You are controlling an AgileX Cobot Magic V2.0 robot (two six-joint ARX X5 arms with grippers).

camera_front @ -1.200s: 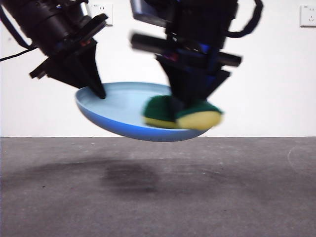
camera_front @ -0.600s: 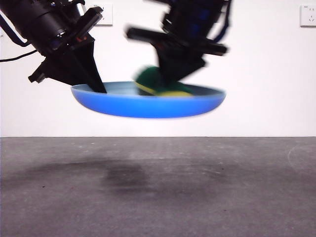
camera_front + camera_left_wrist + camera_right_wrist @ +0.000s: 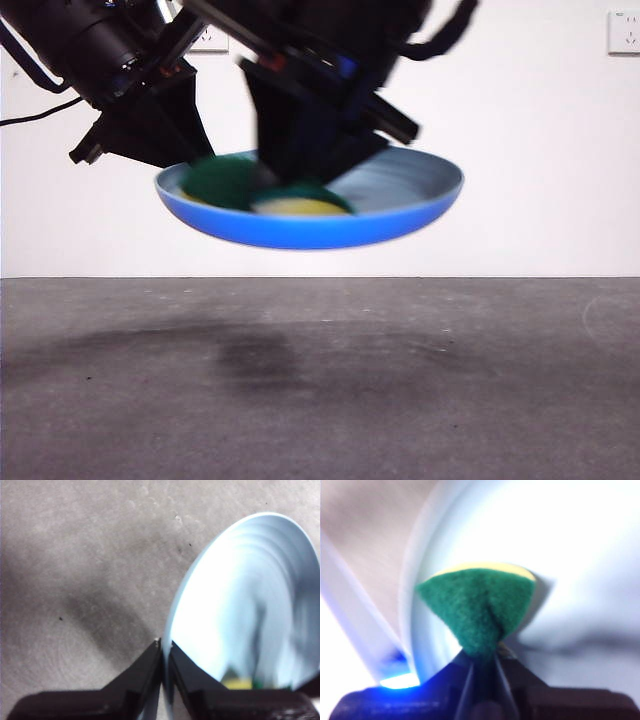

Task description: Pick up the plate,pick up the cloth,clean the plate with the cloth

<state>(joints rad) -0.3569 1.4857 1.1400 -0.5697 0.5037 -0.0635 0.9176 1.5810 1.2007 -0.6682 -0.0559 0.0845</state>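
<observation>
Left fingers [image 3: 164, 652] clamping plate [image 3: 400, 195] rim, right fingers [image 3: 482, 662] pinching cloth [image 3: 480, 607] (no legible writing)

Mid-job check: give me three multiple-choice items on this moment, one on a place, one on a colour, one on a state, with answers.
1. Where is the yellow foam sponge with the dark green scouring face?
A. on the table
B. inside the plate
C. under the plate

2. What colour is the wide round shallow plate?
A. light blue
B. red
C. white

3. How is the plate held?
A. resting on the grey table
B. hanging from the sponge
C. held in the air, its rim clamped by the left gripper

Answers: 1 B, the right gripper presses the sponge into the dish. 2 A, blue in every view. 3 C, its shadow lies below.
</observation>
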